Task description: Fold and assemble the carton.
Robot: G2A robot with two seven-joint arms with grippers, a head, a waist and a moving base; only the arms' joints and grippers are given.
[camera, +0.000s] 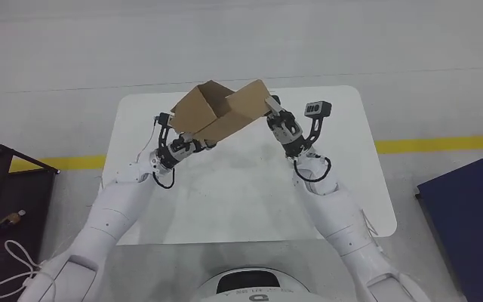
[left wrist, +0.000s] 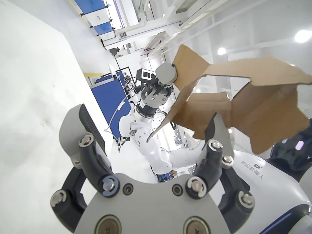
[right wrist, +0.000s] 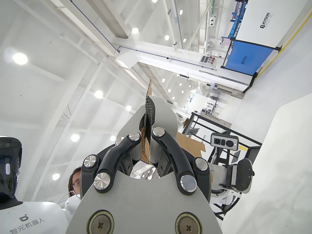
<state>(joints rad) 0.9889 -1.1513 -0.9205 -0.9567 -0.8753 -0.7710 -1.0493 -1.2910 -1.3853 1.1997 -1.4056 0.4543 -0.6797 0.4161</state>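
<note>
Fingers point(right wrist: 163, 113) of the right gripper point(right wrist: 148, 112) pinch a carton point(camera: 219, 113) wall; those of the left gripper point(left wrist: 151, 115) are spread. Hold that pinch firm — seat your left on a flap before folding.

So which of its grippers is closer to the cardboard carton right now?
Right. The right gripper is shut on one edge of the carton, so it is touching it. The left gripper is open just under the carton's other end; whether it touches cannot be told.
</note>
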